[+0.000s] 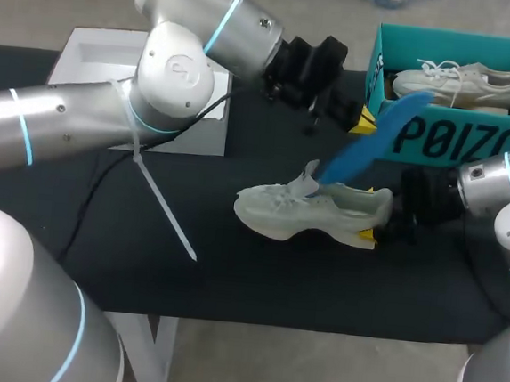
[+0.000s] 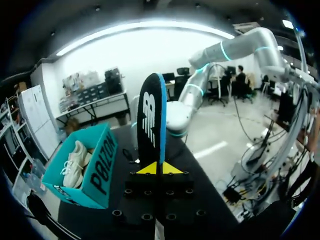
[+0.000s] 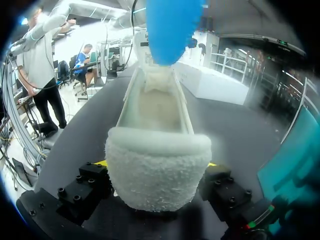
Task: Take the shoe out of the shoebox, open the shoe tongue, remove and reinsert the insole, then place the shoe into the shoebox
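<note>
The left jaws are pinching the insole (image 1: 375, 146) shut between their yellow tips, one on each side of its thin body. In the left wrist view the insole (image 2: 151, 120) is standing up ahead of them, black on its face and bright blue along its rim. The right jaws are clamping the heel of the shoe (image 1: 298, 211) from two sides. In the right wrist view the shoe (image 3: 157, 180) is showing a rounded, fuzzy heel collar with its long opening running away from them.

The surface (image 1: 256, 280) is showing as flat matte black. The shoe is sitting on its sole near the middle, closer to the right edge, with its toe pointing at the left edge. It is looking pale and soft, with a chunky sculpted sole. The insole (image 3: 172, 27) is slanting down over the shoe's opening, and I cannot tell whether its tip is touching.

The shoebox (image 1: 438, 136), teal card with an open top, is sitting at the far right corner and holding a second shoe (image 1: 461, 82), white and laced. A flat white box (image 1: 97, 61) is lying at the far left corner. The left arm (image 1: 176, 68), smooth silver with thin blue rings, is hanging over the far half of the surface
</note>
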You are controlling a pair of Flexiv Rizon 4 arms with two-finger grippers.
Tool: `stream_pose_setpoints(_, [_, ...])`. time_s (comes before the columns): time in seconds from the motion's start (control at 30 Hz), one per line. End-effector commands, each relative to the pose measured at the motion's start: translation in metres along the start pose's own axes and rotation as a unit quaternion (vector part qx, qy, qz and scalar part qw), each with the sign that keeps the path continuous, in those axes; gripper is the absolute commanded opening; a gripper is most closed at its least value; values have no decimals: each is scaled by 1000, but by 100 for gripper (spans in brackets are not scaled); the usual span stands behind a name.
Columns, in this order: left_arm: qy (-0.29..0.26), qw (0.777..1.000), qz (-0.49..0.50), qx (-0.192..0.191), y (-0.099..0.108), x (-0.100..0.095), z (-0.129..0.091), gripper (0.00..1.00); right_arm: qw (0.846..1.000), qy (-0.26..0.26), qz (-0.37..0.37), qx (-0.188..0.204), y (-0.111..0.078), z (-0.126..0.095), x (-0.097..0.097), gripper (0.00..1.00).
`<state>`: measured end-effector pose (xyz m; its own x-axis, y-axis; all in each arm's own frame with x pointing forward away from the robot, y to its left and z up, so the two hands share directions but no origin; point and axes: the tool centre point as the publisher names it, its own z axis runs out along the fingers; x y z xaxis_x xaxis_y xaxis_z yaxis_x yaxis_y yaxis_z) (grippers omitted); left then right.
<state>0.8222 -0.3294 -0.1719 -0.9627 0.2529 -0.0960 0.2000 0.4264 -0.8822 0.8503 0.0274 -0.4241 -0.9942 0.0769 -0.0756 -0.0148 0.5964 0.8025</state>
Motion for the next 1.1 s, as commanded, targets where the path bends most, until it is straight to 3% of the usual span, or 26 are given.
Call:
stream_pose_setpoints(0.03, [-16,994,-81,72,-15,34,-1,0,1000,0,-1,1,-7,9,1,0])
stream_pose_setpoints(0.3, [14,980,-157,125,-54,82,-21,0,1000,0,-1,1,-7,9,1,0])
stream_pose_setpoints(0.63, [58,954,-183,229,-104,138,-42,0,1000,0,-1,1,-7,9,1,0])
stream_pose_setpoints(0.87, [110,935,-238,239,-134,182,-57,0,1000,0,-1,1,-7,9,1,0])
stream_pose_setpoints(1.1, [137,925,-243,258,-148,211,-66,0,1000,0,-1,1,-7,9,1,0])
